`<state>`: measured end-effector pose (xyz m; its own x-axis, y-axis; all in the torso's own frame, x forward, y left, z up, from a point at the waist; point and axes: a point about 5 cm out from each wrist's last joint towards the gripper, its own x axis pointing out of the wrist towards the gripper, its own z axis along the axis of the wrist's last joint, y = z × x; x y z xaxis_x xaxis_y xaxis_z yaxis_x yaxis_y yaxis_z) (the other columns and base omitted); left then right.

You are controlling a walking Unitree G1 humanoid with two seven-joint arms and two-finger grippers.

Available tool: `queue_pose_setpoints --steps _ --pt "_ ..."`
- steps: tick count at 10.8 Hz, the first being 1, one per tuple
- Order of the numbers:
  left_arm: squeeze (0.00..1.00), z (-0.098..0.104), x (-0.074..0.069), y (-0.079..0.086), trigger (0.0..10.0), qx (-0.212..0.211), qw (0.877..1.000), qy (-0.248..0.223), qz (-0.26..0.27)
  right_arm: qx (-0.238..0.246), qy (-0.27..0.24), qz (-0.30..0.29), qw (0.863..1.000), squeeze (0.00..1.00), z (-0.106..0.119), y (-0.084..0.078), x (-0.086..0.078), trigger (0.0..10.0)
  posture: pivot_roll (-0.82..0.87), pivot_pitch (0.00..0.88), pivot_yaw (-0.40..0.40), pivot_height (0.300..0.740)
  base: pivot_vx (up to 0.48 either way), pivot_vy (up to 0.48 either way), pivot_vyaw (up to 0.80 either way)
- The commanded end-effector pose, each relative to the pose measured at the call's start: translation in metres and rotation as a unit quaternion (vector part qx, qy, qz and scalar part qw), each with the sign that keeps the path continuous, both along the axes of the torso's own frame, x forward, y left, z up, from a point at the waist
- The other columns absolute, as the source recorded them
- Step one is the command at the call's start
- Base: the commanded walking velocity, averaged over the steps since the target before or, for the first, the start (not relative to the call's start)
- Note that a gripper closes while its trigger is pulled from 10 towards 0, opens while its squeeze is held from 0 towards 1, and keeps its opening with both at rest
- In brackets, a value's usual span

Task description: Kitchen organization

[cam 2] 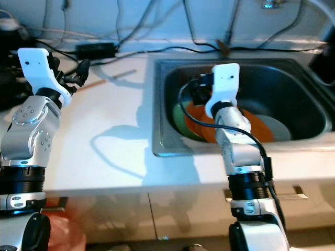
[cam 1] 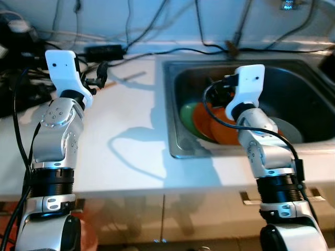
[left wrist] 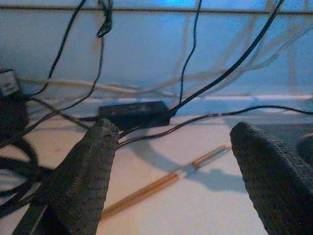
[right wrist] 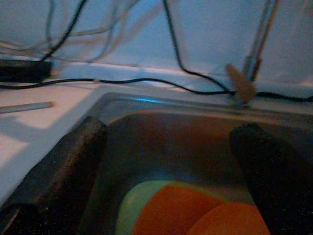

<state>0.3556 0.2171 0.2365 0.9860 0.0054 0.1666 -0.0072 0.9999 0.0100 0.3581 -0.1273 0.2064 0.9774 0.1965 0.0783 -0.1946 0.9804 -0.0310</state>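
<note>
Currently, eye views: right gripper [cam 1: 222,90] hovers over the sink [cam 1: 172,104], above the orange plates [cam 1: 212,125] stacked inside. Left wrist: left gripper [left wrist: 168,166] spread wide, chopsticks [left wrist: 161,182] on the counter [cam 1: 125,136] ahead. Right wrist: fingers [right wrist: 63,171] spread, nothing pinched. Looks like approach; next, descend onto a plate rim.

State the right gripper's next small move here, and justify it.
Probably lower the right gripper toward the orange plates in the sink: its fingers are open above them, holding nothing, with the plates directly ahead.
</note>
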Motion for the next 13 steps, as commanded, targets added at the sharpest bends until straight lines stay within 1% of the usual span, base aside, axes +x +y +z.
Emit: queue_pose_setpoints --steps 1,3,5,6,7,8,9,10,11,12,13 --pt "0.00 0.003 0.000 0.007 10.0 0.007 1.000 0.001 0.010 -0.002 0.002 0.013 1.000 0.00 0.000 0.005 -0.002 10.0 0.16 0.056 0.018 0.740 0.000 0.000 0.00" --pt "0.00 0.005 0.005 0.011 10.0 0.011 1.000 0.010 0.019 -0.003 0.008 0.012 1.000 0.00 0.000 0.003 -0.002 10.0 0.16 0.056 0.016 0.740 0.000 0.000 0.00" --pt "0.00 0.011 0.018 0.015 10.0 0.019 0.999 0.025 0.025 -0.002 0.019 0.012 1.000 0.00 -0.002 0.001 -0.005 10.0 0.15 0.066 0.019 0.740 0.000 0.000 0.00" --pt "0.00 0.012 0.019 0.014 10.0 0.020 0.999 0.027 0.024 -0.001 0.020 0.012 1.000 0.00 -0.002 0.001 -0.006 10.0 0.15 0.066 0.019 0.740 0.000 0.000 0.00" --pt "0.00 0.010 0.027 0.011 10.0 0.029 0.999 0.041 0.012 0.001 0.022 0.013 1.000 0.00 -0.005 0.000 -0.010 10.0 0.14 0.084 0.022 0.740 0.000 0.000 0.00" --pt "0.00 0.011 0.033 0.007 10.0 0.039 0.998 0.046 0.002 0.005 0.027 0.017 0.999 0.00 -0.008 0.000 -0.017 10.0 0.12 0.117 0.030 0.740 0.000 0.000 0.00" --pt "0.00 0.010 0.039 0.004 10.0 0.044 0.997 0.056 -0.005 0.014 0.038 0.021 0.999 0.00 -0.012 -0.001 -0.026 10.0 0.11 0.136 0.033 0.740 0.000 0.000 0.00" --pt "0.00 0.008 0.043 0.003 10.0 0.046 0.997 0.065 -0.009 0.023 0.053 0.025 0.998 0.00 -0.018 -0.004 -0.038 10.0 0.08 0.167 0.039 0.740 0.000 0.000 0.00" --pt "0.00 0.005 0.046 0.000 10.0 0.046 0.996 0.073 -0.017 0.027 0.070 0.027 0.997 0.00 -0.026 -0.009 -0.057 10.0 0.05 0.194 0.048 0.740 0.000 0.000 0.00" --pt "0.00 0.004 0.048 -0.002 10.0 0.048 0.996 0.076 -0.021 0.032 0.082 0.025 0.996 0.00 -0.031 -0.013 -0.069 10.0 0.04 0.202 0.050 0.740 0.000 0.000 0.00" --pt "0.00 0.005 0.052 -0.004 10.0 0.048 0.995 0.078 -0.023 0.037 0.109 0.014 0.993 0.00 -0.042 -0.021 -0.090 10.0 0.01 0.230 0.053 0.740 0.000 0.000 0.00"
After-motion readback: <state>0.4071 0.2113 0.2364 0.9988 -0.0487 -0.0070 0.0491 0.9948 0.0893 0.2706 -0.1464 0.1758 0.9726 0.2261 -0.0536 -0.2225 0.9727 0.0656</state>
